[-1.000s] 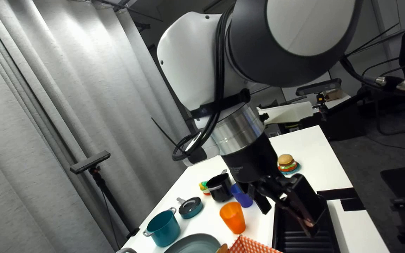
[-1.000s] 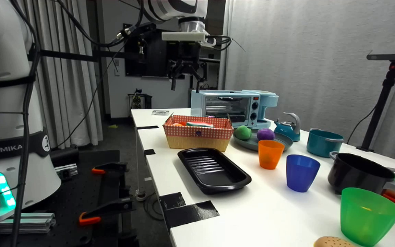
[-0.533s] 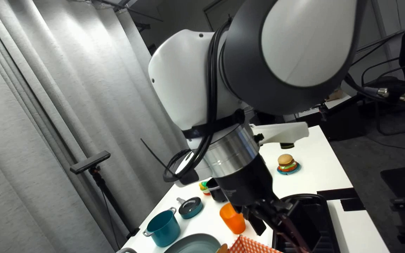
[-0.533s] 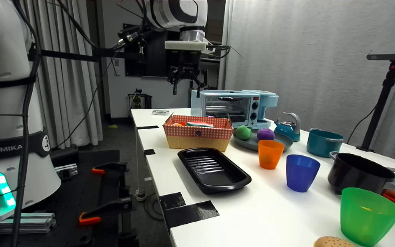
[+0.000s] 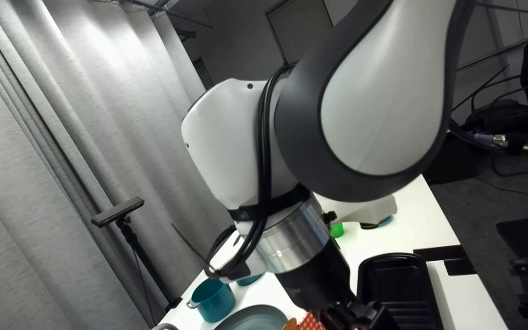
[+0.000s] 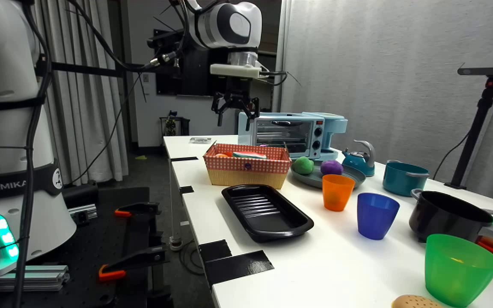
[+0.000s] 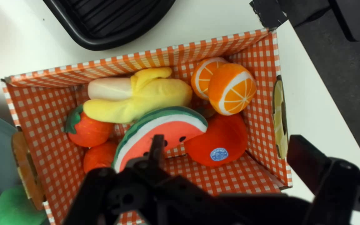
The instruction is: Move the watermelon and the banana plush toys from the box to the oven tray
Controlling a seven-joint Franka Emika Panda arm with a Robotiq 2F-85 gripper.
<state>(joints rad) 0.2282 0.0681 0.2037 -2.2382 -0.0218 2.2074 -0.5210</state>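
The watermelon plush (image 7: 167, 125) is a slice with green rind and red flesh, lying in the red-checked box (image 7: 262, 72). Its top also shows in an exterior view (image 6: 250, 155). The yellow banana plush (image 7: 158, 93), partly peeled, lies beside it along the box wall; it is hidden in both exterior views. The black oven tray (image 6: 268, 214) sits beside the box (image 6: 246, 177); its end shows in the wrist view (image 7: 111, 22). My gripper (image 6: 233, 122) is open and empty above the box. In the wrist view one finger overlaps the watermelon, the other is beyond the box's right side.
Orange-slice plushes (image 7: 231, 89), a red plush (image 7: 219, 140) and a tomato-like plush (image 7: 89, 129) share the box. A light-blue toaster oven (image 6: 285, 132) stands behind it. A grey plate (image 6: 315, 177), an orange cup (image 6: 337, 192) and a blue cup (image 6: 376, 216) stand nearby.
The arm and open gripper have moved down toward the box over the last second. The box, the tray and the visible watermelon have not moved.
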